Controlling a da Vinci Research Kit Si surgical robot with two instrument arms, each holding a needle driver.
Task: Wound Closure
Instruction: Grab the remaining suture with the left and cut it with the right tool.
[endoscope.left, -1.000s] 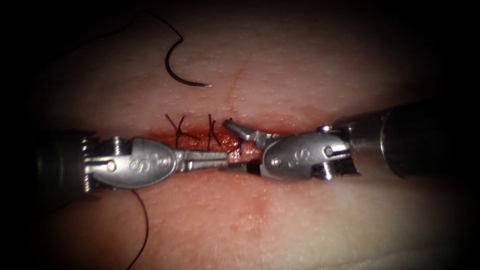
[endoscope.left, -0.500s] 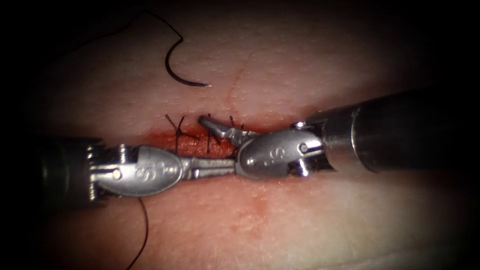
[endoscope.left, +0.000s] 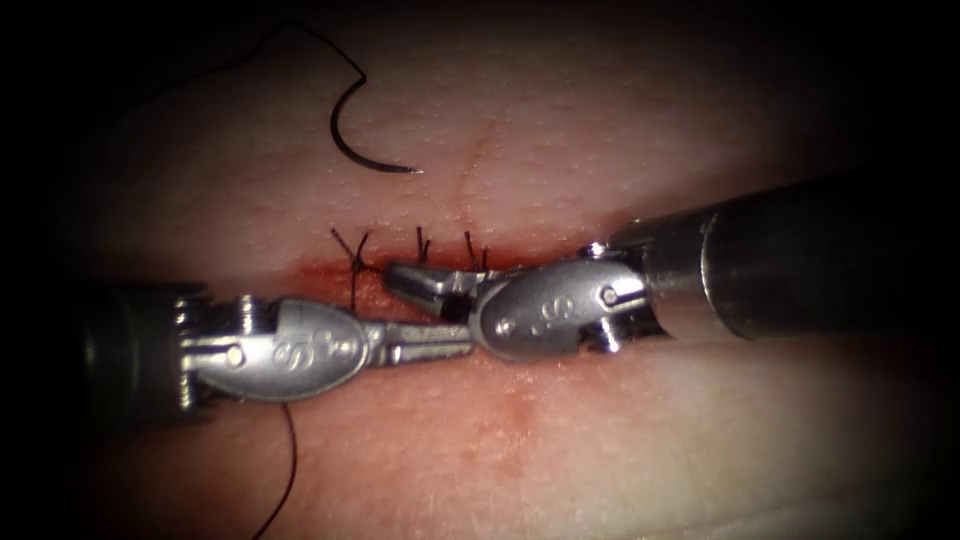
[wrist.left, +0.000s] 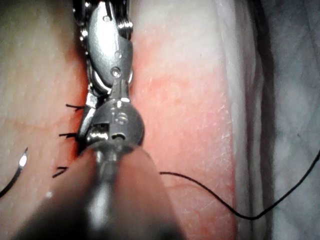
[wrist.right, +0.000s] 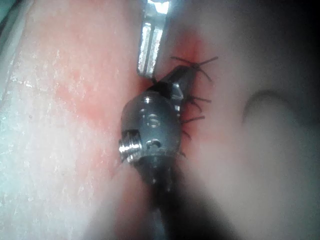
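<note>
— Pale tissue (endoscope.left: 560, 130) all round, dark beyond it. How far along is the closure?

— Start at the cut (endoscope.left: 420, 285), which runs across the endoscope view with red fluid (endoscope.left: 330, 272) along it. I count three stitches: one knot (endoscope.left: 357, 262) with short cut ends towards the left, two more pairs of ends (endoscope.left: 424, 243) beside it. So that stretch looks closed, by my judgement. What remains further right lies under my right tool, and I cannot judge it.

— And the needle?

— Free. The needle (endoscope.left: 352, 150) lies flat on the tissue above the cut, well apart from both tools, not in the tissue, held by neither. Its thread (endoscope.left: 320, 45) runs off into the dark at the top.

— Your claws?

— My right claw (endoscope.left: 425, 285) has come in from the right and dropped onto the stitch line; a moment ago it was spread, now the jaws lie nearly together. Whether they pinch a thread end, I cannot tell. My left claw (endoscope.left: 430, 340) is pressed together just below the cut, tip against the right tool's wrist; what it pinches, if anything, is hidden. A second strand (endoscope.left: 290, 460) trails from under it.
</note>
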